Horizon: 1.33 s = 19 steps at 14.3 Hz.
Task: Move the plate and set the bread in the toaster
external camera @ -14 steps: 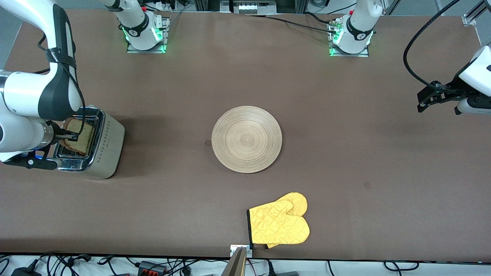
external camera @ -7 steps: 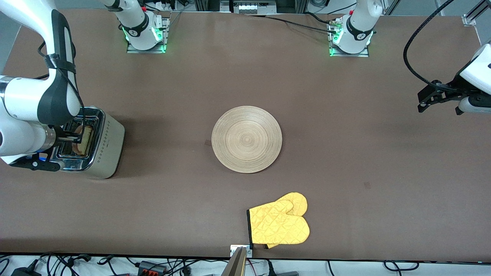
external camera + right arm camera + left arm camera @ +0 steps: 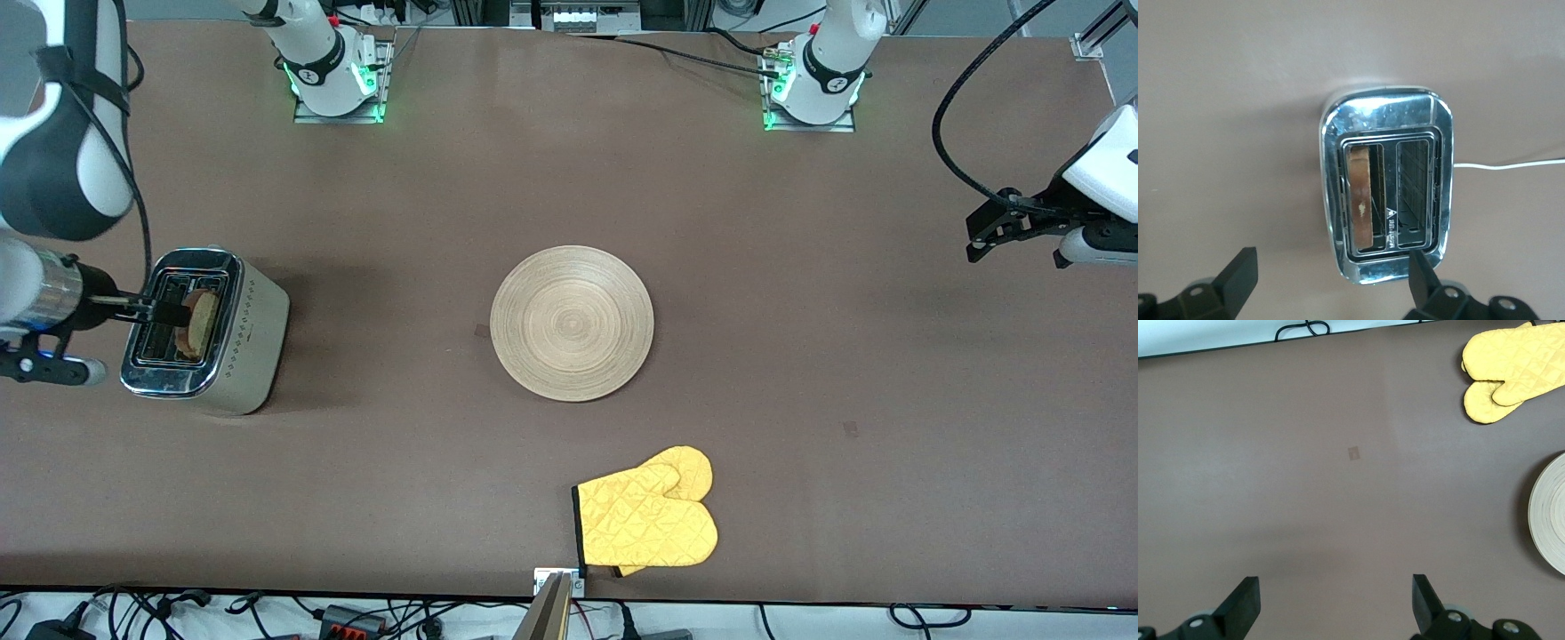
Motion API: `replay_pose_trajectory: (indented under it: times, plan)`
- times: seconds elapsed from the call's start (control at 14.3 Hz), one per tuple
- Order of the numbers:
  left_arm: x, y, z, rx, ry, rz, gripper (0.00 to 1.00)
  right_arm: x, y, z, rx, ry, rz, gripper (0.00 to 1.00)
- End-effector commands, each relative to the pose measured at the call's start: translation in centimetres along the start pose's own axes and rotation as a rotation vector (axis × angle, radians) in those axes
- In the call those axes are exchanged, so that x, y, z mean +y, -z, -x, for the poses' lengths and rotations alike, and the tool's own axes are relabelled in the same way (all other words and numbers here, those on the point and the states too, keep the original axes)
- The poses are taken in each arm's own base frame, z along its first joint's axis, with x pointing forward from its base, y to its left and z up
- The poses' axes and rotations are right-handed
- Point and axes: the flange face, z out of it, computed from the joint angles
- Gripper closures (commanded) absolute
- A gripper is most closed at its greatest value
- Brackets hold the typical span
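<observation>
The bread is what matters here, but take it from the camera's edge of the worktop first. A pair of yellow oven mitts lies nearest the front camera, out of play. Farther in, mid-worktop, sits the plate, bare, nothing on it, well apart from everything else.

Over at the right arm's end stands the toaster, and the slice is in it: standing on edge in one slot, crust showing above the chrome, its long axis running along the slot. The second slot looks empty.

Right claw hangs above the toaster, fingers spread wide and gripping nothing; from the wrist camera the toaster sits squarely under it, the slice straight below the gap between the fingers. So it's directly over the bread and free of it.

Left claw waits over bare worktop at the left arm's end, fingers wide apart too, empty, with the plate's rim just visible at the edge of its own view. It is about as near to the plate as the right claw.

My read: the bread step looks done, unless the slice needs pressing lower.
</observation>
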Motion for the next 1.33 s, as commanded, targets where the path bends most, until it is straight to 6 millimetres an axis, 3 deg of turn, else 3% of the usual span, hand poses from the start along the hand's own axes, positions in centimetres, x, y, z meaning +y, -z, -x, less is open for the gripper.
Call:
replay_pose_trajectory:
  times: [0.0, 0.28, 0.42, 0.63, 0.84, 1.12, 1.26]
  plan:
    - [-0.1, 0.5, -0.4, 0.001, -0.014, -0.013, 0.00, 0.7, 1.8, 0.5, 0.021, 0.002, -0.032, 0.00]
    - [0.0, 0.5, -0.4, 0.001, -0.009, -0.014, 0.00, 0.8, 4.4, 1.7, 0.061, 0.004, -0.090, 0.00]
    - [-0.1, 0.5, -0.4, 0.001, -0.008, -0.015, 0.00, 0.9, 4.5, 1.6, 0.067, -0.001, -0.091, 0.00]
    - [-0.1, 0.5, -0.4, 0.000, -0.011, -0.015, 0.00, 2.8, 5.3, 1.4, 0.090, 0.008, -0.104, 0.00]
    - [-0.1, 0.5, -0.4, 0.000, -0.012, -0.015, 0.00, 4.4, 7.3, 2.2, 0.145, 0.011, -0.177, 0.00]
    - [-0.1, 0.4, -0.3, -0.003, -0.006, -0.014, 0.00, 5.0, 6.9, 2.8, 0.144, 0.032, -0.136, 0.00]
    - [-0.2, 0.4, -0.3, -0.003, -0.006, -0.015, 0.00, 5.4, 6.3, 4.8, 0.129, 0.068, -0.109, 0.00]
